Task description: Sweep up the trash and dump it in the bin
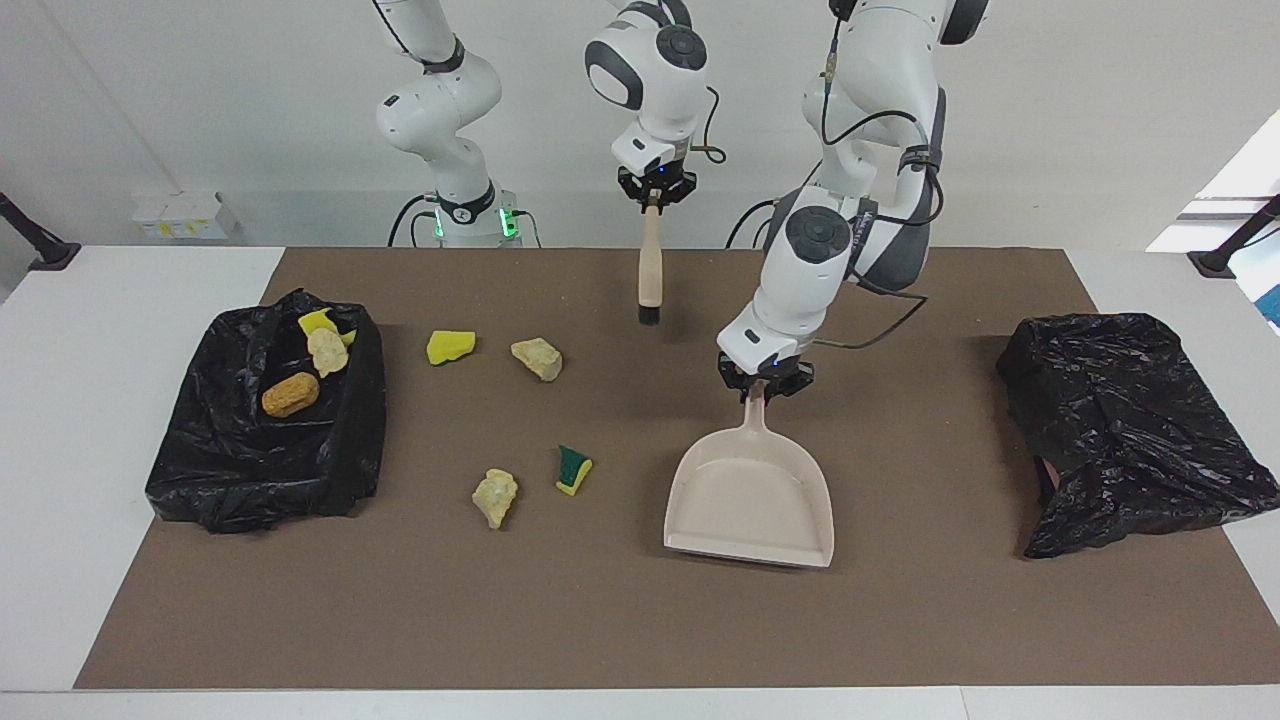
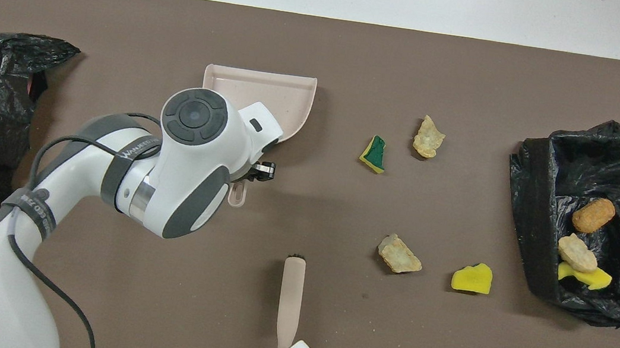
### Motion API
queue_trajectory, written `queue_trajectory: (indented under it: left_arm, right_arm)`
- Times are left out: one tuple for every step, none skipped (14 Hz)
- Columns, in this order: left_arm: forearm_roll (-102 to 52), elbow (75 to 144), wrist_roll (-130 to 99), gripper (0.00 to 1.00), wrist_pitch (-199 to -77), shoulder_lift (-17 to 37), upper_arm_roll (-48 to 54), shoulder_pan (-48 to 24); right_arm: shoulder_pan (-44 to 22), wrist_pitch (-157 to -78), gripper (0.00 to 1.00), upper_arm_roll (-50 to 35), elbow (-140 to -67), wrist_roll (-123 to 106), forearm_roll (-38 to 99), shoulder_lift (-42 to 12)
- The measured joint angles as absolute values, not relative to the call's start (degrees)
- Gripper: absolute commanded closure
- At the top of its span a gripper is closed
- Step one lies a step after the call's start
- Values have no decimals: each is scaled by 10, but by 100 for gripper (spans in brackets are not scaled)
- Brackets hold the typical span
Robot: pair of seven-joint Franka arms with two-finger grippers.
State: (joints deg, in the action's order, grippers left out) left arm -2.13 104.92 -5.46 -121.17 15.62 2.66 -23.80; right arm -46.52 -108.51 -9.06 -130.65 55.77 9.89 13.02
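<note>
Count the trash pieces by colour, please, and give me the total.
Yellow sponge: 2
Pale beige lump: 3
Orange-brown lump: 1
Green-and-yellow wedge: 1
Total: 7

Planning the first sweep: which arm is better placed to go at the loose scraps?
Right. Its gripper holds the brush hanging nearest the beige lump and yellow sponge. Left gripper holds the dustpan, which only catches.

Four scraps (image 1: pixel 520 420) lay loose on the brown mat (image 1: pixel 640 620); three more sat in the open black bag (image 1: pixel 200 470) at the mat's edge.
</note>
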Motion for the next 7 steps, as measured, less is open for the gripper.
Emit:
queue_trajectory:
  left_arm:
    - [-21,1049,-4,100,-1211,156,26,-226]
    - [-21,1049,44,100,-1211,156,26,-216]
    - [-21,1049,93,100,-1210,156,25,-205]
    - [-21,1049,139,100,-1210,156,25,-195]
    - [-21,1049,177,100,-1209,156,25,-185]
    - [-21,1049,214,100,-1207,156,25,-173]
    - [-20,1049,253,100,-1201,156,24,-164]
  right_arm:
    - [-455,-1092,100,-90,-1310,556,96,132]
    - [-445,-1099,100,-90,-1312,552,91,128]
    - [-438,-1105,100,-90,-1313,548,81,121]
    - [-432,-1107,100,-90,-1313,547,73,114]
    - [-426,-1108,100,-89,-1313,547,68,109]
    - [-420,-1108,100,-89,-1313,547,63,106]
    - [-414,-1108,100,-89,-1313,547,60,106]
